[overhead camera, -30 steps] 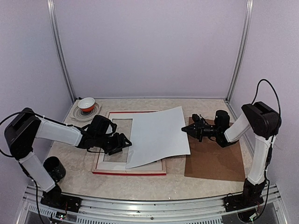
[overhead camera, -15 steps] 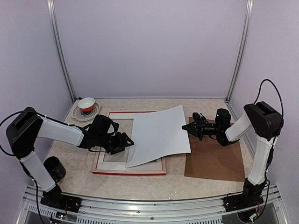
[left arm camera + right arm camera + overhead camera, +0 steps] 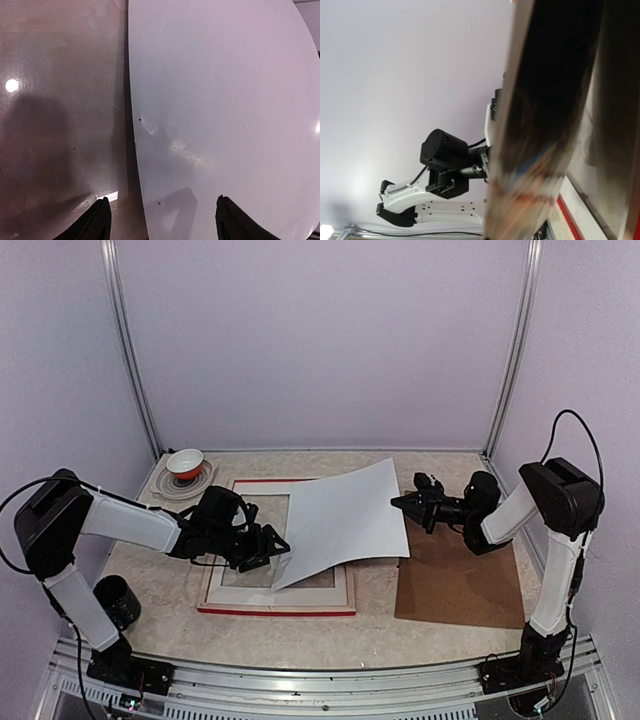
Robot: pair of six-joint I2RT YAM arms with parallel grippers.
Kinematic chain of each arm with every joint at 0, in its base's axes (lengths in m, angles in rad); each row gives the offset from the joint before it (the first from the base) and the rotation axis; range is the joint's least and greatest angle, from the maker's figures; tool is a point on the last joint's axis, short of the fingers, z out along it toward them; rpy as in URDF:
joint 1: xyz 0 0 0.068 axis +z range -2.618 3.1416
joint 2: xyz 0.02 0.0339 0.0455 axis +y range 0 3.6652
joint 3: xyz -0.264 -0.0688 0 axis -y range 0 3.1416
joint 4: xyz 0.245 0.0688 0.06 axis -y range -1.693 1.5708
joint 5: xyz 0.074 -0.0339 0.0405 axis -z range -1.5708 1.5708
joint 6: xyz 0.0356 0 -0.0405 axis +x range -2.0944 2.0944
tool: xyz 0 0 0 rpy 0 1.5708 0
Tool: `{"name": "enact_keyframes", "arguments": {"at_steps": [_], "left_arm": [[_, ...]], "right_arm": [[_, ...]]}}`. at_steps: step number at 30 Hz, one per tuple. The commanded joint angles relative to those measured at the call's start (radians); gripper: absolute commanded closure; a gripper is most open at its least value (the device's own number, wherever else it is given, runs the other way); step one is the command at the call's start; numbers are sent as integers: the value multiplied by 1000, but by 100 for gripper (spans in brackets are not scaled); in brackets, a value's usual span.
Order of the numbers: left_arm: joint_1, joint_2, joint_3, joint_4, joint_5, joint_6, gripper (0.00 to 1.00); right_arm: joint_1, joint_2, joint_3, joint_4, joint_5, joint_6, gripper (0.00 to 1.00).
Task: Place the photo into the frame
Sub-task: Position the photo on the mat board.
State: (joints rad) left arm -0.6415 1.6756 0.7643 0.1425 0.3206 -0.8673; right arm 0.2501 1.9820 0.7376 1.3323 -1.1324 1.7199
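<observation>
**Holding the photo by one edge over the frame**

The photo (image 3: 345, 520) is a large, thin rectangular sheet, and it shows its plain white back upward. The surface is smooth and a little glossy, and the sheet bends softly. Its right edge is raised and its lower left part comes down onto the frame (image 3: 310, 597), so it lies slanted across the right part of the frame.

The frame lies flat on the table (image 3: 300, 635), which has a beige, marble-like top. The pale unpainted wood of its back faces up, and a thin glossy red line shows along its near and far edges. In its opening there is a smooth, shiny pane that gives reflections.

The right gripper (image 3: 400, 503) has its fingers fully together, pinching the raised right edge of the photo. Its wrist camera sees the sheet only as a blurred strip, very near.

The left gripper (image 3: 270, 543) has its jaws wide apart and holds nothing. It is low over the frame at the photo's left edge, which runs between the two black fingertips (image 3: 100, 220).

A flat brown backing board (image 3: 455, 585) lies on the table just right of the frame.
</observation>
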Motion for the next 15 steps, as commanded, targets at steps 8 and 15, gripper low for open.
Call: {"name": "enact_keyframes", "arguments": {"at_steps": [8, 15], "left_arm": [[7, 23, -9, 124, 138, -31, 22], [6, 40, 40, -43, 103, -9, 21]], "right_arm": [[-4, 25, 5, 81, 18, 39, 100], [-5, 30, 3, 109, 16, 57, 100]]}}
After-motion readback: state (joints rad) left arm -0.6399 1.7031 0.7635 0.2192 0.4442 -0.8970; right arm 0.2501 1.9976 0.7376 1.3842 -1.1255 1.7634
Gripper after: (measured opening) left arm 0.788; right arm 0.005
